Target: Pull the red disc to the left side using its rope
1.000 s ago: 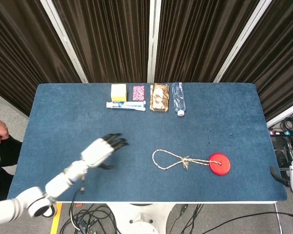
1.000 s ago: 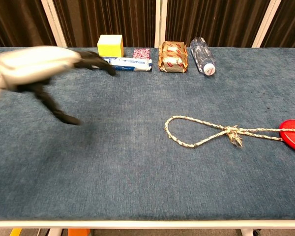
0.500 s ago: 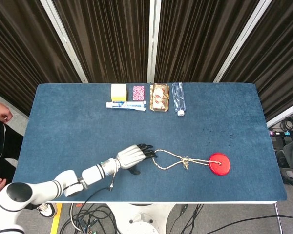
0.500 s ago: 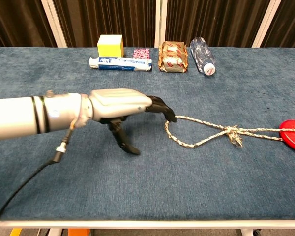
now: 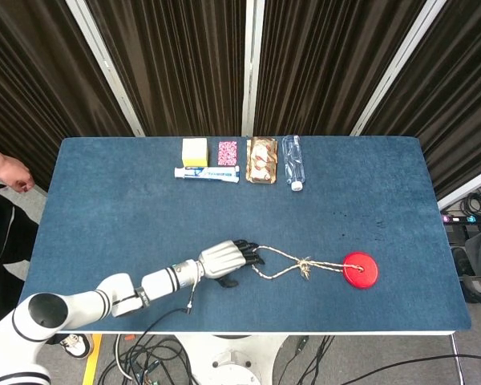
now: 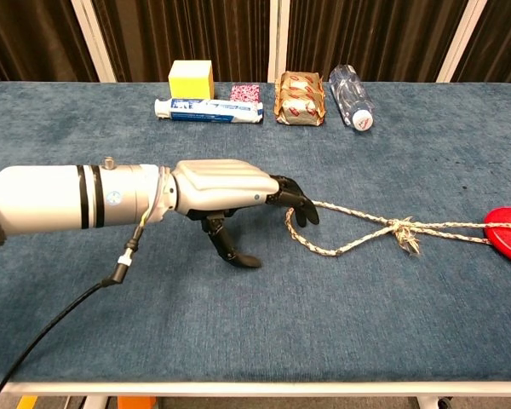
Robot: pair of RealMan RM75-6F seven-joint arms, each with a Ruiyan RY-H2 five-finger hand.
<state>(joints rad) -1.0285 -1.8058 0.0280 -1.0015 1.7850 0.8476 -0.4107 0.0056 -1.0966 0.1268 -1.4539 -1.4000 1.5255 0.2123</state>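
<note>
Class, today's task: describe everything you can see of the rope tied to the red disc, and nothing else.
The pale twisted fibre rope lies flat on the blue cloth-covered table. Its right end joins the flat red disc; from there two strands run left to a frayed knot, then open into an elongated loop. The left robot hand has its dark fingertips curled over the loop's left end, though a firm grip cannot be confirmed. The rope looks slack.

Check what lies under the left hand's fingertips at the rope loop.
The left hand covers the near end of the rope loop. Its curled fingertips overlap the rope; whether they grip it is hidden.
</note>
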